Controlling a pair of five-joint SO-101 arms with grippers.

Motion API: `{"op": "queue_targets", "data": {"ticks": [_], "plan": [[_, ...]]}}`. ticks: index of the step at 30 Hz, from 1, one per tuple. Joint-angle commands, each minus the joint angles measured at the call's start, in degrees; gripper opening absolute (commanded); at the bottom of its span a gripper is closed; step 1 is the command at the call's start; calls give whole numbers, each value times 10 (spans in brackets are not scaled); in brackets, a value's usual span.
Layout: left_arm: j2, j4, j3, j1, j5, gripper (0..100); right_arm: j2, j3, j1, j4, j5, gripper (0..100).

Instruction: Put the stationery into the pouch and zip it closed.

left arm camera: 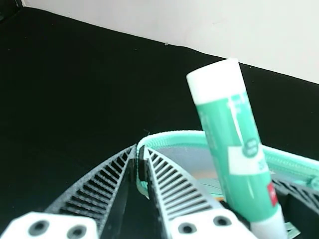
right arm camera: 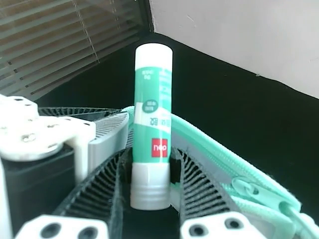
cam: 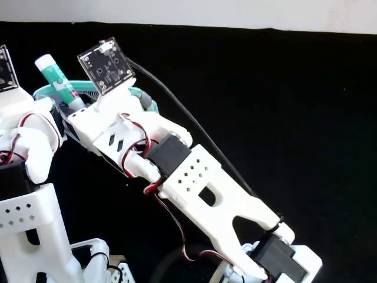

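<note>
A green-and-white glue stick (right arm camera: 153, 99) stands nearly upright with my right gripper (right arm camera: 152, 167) shut on its lower part. Its lower end (left arm camera: 266, 224) sits at the open mouth of the mint-green pouch (left arm camera: 174, 135). My left gripper (left arm camera: 139, 157) is shut on the pouch's zipper rim and holds that edge up. From above, the glue stick (cam: 56, 76) leans out over the pouch (cam: 88, 88), and the right arm (cam: 194, 177) crosses the table to it. The zipper pull (right arm camera: 244, 189) lies at the pouch's other end, with the zip open.
The table is covered in black cloth (cam: 283, 106), bare to the right of the arms. A white wall (cam: 235, 12) runs along the far edge. The left arm's base (cam: 29, 224) stands at the near left. A black cable (cam: 177, 112) trails along the right arm.
</note>
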Motion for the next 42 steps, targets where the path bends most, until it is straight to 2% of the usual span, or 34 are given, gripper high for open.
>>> {"op": "queue_targets", "data": {"ticks": [1, 10, 27, 42], "plan": [[31, 9, 7, 6, -3, 7, 0, 9, -5, -11, -4, 5], [31, 9, 7, 6, -3, 7, 45, 44, 6, -82, -4, 5], [31, 9, 7, 6, -3, 7, 49, -67, 18, -45, 31, 5], [31, 9, 8, 6, -3, 7, 102, 31, 20, -62, 32, 5]]}}
